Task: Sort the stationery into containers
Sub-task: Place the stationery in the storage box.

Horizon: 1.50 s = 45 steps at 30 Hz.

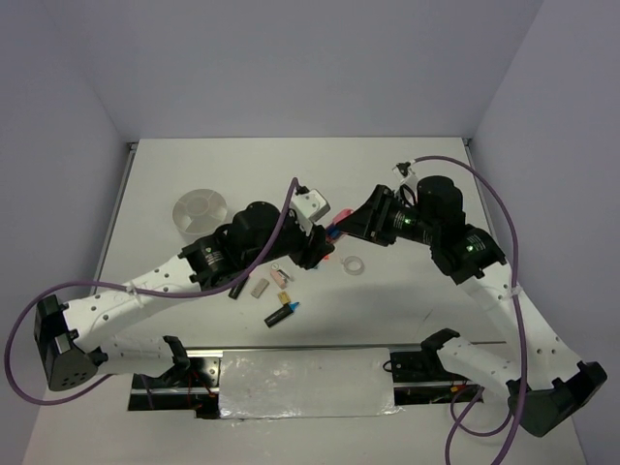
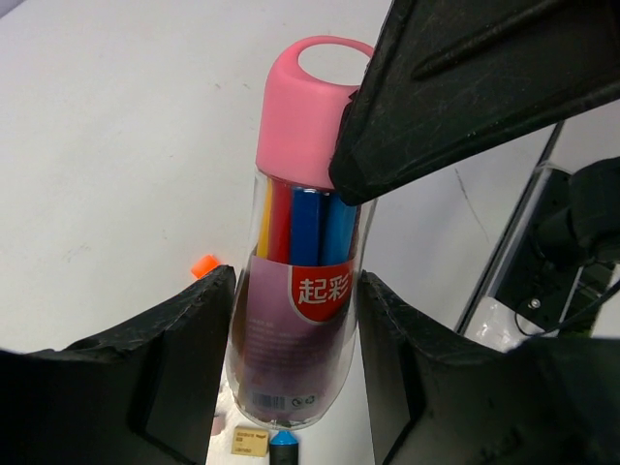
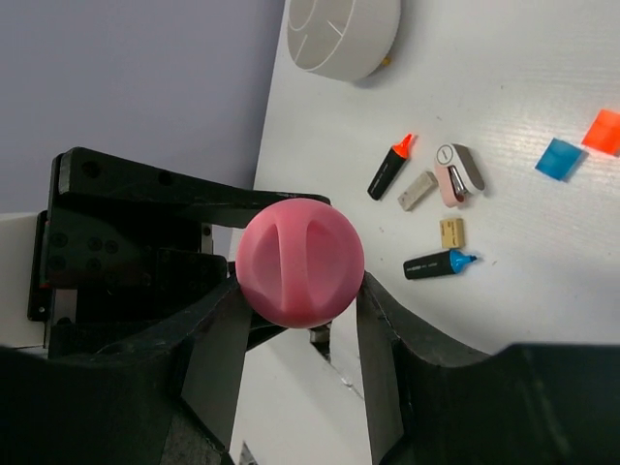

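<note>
The pink tube is a clear case of coloured pens with a pink cap, held above the table between both arms. My left gripper is shut on its clear body. My right gripper is shut on the pink cap; one of its fingers shows in the left wrist view. On the table lie the orange-capped marker, the blue-capped marker, a tan block, a grey block, a blue cube, an orange cube and the clear ring.
The white divided bowl stands at the far left of the table and also shows in the right wrist view. A small grey and pink piece lies beside the grey block. Purple cables loop from both arms.
</note>
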Each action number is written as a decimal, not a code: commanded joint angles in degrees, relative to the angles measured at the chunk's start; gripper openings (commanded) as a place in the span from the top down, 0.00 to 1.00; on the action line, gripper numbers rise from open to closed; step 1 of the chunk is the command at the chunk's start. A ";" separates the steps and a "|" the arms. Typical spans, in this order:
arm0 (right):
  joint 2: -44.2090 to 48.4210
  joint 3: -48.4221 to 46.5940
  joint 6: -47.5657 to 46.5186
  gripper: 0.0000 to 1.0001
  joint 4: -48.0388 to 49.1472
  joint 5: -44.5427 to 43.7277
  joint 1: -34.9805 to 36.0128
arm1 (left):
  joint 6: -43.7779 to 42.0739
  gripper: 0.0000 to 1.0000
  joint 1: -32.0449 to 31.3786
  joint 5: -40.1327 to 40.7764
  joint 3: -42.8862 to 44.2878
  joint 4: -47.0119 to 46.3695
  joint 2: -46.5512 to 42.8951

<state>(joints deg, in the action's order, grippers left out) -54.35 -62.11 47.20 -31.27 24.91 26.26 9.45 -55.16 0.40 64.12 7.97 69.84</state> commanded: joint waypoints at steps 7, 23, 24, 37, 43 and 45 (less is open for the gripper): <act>-3.48 -4.86 -9.05 1.00 9.55 -1.35 -0.95 | 0.74 0.17 -0.04 10.75 1.01 0.64 -6.12; -22.80 -11.95 -13.97 1.00 26.16 -6.79 5.45 | 37.69 0.01 3.29 56.62 19.88 47.78 -8.25; -25.26 -13.38 -14.15 1.00 28.60 -7.50 6.77 | 44.01 0.01 4.52 57.16 24.69 56.72 -7.45; -60.78 -47.13 -17.05 1.00 30.74 -12.60 19.97 | 30.72 0.01 12.79 45.48 39.86 53.11 -4.01; -72.45 -65.29 -21.43 1.00 23.37 -14.00 22.16 | 29.74 0.01 12.79 42.93 33.97 52.33 -8.05; -75.62 -68.57 -23.20 1.00 19.94 -15.14 22.69 | 30.36 0.01 12.88 43.36 32.74 52.85 -9.28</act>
<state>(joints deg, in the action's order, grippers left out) -127.50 -124.18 28.32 -8.93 12.14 48.25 40.69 -42.59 44.36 97.58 61.52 63.59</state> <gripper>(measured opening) 0.510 0.994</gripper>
